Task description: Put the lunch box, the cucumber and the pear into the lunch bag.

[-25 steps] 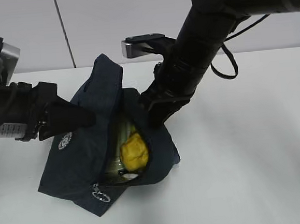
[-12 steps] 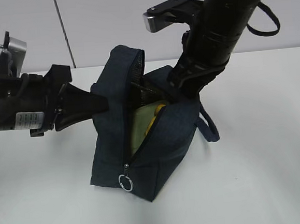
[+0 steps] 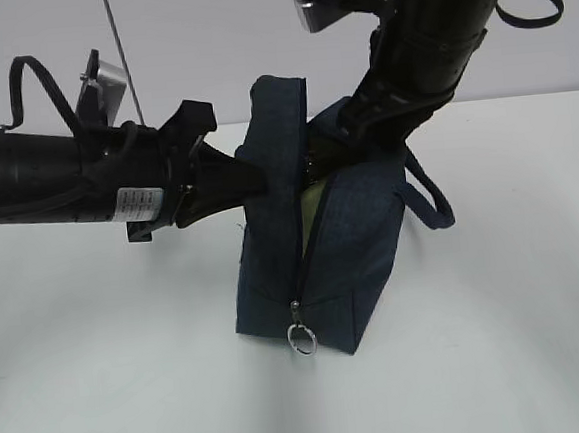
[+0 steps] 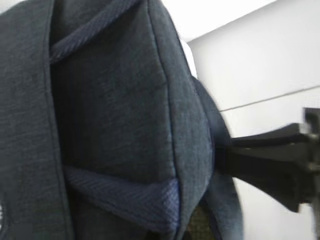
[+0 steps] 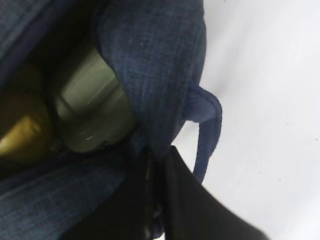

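Lunch bag (image 3: pixel 343 252) upright on white bench (image 3: pixel 520 339), unzipped. Lunch box (image 5: pixel 92 107) and pear (image 5: pixel 22 132) inside. Left hand (image 3: pixel 256 179) clamped on one top edge, right hand (image 3: pixel 348 137) clamped on the other. Ring pull (image 3: pixel 302 338) hanging low.

Work surface: a plain white table (image 3: pixel 521 359), matte, carrying soft grey shadows along its left portion and near the front edge. One small dark speck sits close to the front edge at the left.

Backdrop: a pale grey wall (image 3: pixel 196 43) meets the rear edge of the table. A thin dark vertical seam (image 3: pixel 121 44) divides the wall into panels; the same seam appears as a slanted line in the left wrist view.
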### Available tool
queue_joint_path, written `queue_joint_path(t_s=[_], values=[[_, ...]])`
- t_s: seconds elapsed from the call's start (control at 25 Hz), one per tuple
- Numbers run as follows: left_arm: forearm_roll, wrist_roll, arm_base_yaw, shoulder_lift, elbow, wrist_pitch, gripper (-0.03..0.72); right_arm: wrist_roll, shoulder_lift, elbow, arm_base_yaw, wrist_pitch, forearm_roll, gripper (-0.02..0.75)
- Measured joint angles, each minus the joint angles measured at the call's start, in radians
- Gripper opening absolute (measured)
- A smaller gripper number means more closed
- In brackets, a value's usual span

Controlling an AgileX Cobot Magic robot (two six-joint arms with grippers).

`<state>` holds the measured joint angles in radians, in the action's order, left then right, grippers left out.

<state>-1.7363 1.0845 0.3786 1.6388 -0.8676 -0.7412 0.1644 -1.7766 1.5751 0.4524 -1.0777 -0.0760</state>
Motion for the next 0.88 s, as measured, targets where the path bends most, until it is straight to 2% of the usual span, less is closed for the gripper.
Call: queue_joint_path(t_s=[0.36,0.44,0.56,0.64,0.76,0.88], values=[[-0.012,0.000,0.000,0.052,-0.026,-0.005,0.028,-0.020,0.005,0.062,-0.002,-0.002,-0.005,0.015],[-0.012,0.000,0.000,0.053,-0.026,-0.009,0.028,-0.020,0.005,0.062,-0.002,-0.002,0.020,0.045],[-0.012,0.000,0.000,0.053,-0.027,-0.011,0.049,-0.012,0.005,0.070,-0.002,0.002,0.068,0.146],[-0.012,0.000,0.000,0.053,-0.027,-0.015,0.097,-0.008,0.002,0.072,-0.002,0.002,0.086,0.243],[-0.012,0.008,0.000,0.053,-0.027,-0.018,0.246,-0.006,-0.014,0.072,-0.002,0.002,0.088,0.403],[-0.004,0.036,0.000,0.053,-0.027,-0.020,0.360,-0.006,-0.015,0.077,-0.002,0.002,0.076,0.472]])
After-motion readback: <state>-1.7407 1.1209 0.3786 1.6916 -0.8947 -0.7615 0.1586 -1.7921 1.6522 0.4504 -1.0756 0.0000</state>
